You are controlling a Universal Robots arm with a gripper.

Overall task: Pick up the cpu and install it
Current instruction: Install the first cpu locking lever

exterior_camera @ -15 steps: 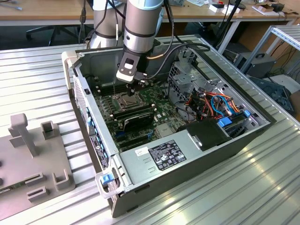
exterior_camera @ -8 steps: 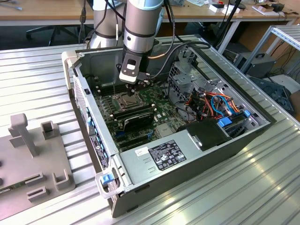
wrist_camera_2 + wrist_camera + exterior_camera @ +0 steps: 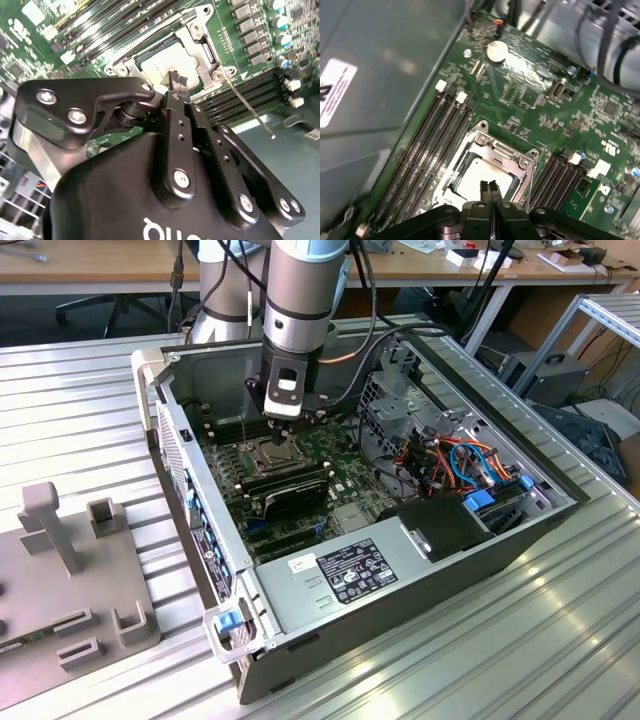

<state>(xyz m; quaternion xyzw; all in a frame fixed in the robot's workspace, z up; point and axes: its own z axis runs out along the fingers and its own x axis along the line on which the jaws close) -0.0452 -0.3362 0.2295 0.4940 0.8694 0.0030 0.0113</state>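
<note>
Gripper [image 3: 488,185] fingers pressed together, gripping nothing, over cpu [image 3: 470,177] lying in socket frame [image 3: 496,150], inside computer case [image 3: 185,475]

Gripper [image 3: 488,186] tips pressed together, nothing btwn them, right over the cpu [image 3: 469,178]; cpu lies flat inside the metal socket frame [image 3: 501,151] on green mobo [image 3: 535,107]; black mem slots [image 3: 432,137] flank it; contact w/ cpu unclear.

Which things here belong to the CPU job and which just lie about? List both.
Job: cpu, lying in the socket frame; claw, shut just over it.
Lying about: memory sticks, power supply, grey fixture.
</note>
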